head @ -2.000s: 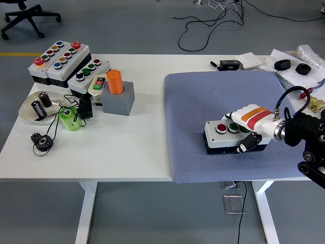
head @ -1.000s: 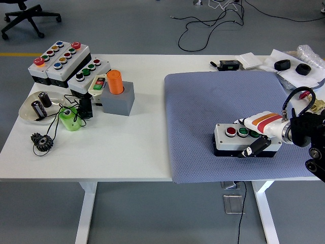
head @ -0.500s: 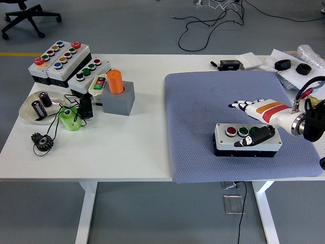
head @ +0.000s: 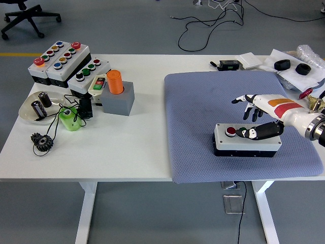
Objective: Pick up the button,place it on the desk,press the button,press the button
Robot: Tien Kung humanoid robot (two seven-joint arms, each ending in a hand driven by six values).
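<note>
A white and black button box [head: 247,141] with a red button [head: 231,131] at its left end lies flat on the blue-grey mat [head: 203,101]. My right hand [head: 251,116] hovers just above the box's middle and right part. Its fingers are spread and hold nothing; the black thumb [head: 259,132] lies over the box's top, hiding its other buttons. My left arm is out of view.
On the white table's left stand three button boxes [head: 63,63], an orange cylinder on a grey block [head: 118,91], a dish with parts [head: 38,107], a green holder [head: 68,119] and a black gear [head: 41,141]. Black items and paper [head: 284,63] lie at the far right.
My right hand set the button box down on the mat, let go, opened its fingers and rose a little above the box.
</note>
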